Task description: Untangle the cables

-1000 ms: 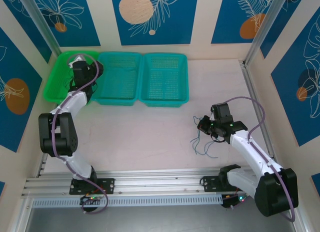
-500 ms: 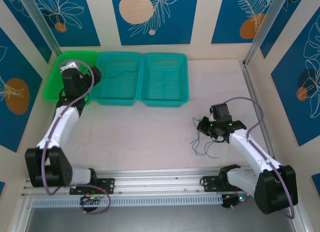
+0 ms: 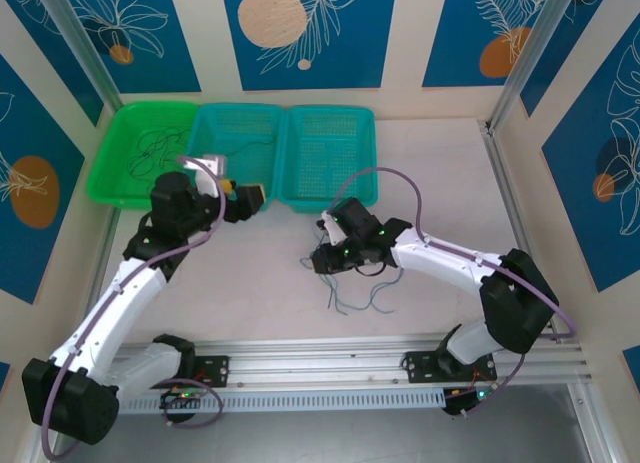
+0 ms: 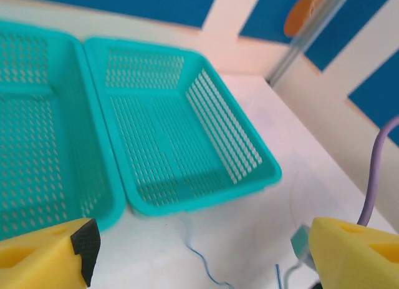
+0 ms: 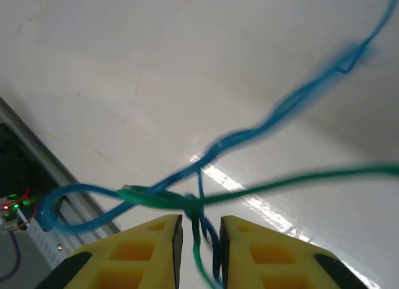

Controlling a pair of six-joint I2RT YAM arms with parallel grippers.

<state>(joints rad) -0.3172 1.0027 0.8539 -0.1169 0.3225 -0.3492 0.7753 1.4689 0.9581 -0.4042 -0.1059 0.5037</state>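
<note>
Both arms have swung inward since a second ago. The left hand [image 3: 243, 197] has come out of the bright green plastic mesh basket [image 3: 110, 173] and now hangs over the pale counter [image 3: 430, 183], just in front of the middle teal mesh basket [image 3: 235, 110]. The right hand [image 3: 322, 255] has carried its load leftward, from the right part of the counter to near the centre, in front of the right-hand teal mesh basket [image 3: 330, 201].

The right hand is clenched on the hair-thin blue and green cables [image 3: 352, 295], whose loose ends trail down onto the counter beside it. In the right wrist view the two yellow fingers [image 5: 149, 245] stand almost together around a knot where a blue strand [image 5: 280, 108] and a green strand [image 5: 299, 176] cross, and both strands run out across the white surface.

The left hand [image 4: 199, 245] is released. Its yellow, black-tipped fingers [image 4: 84, 239] sit wide apart at the lower corners of its wrist view, with one thin blue strand [image 4: 201, 259] lying on the counter between them.

A loose scribble of thin dark wires [image 3: 160, 148] lies inside the green basket, well apart from both hands.
</note>
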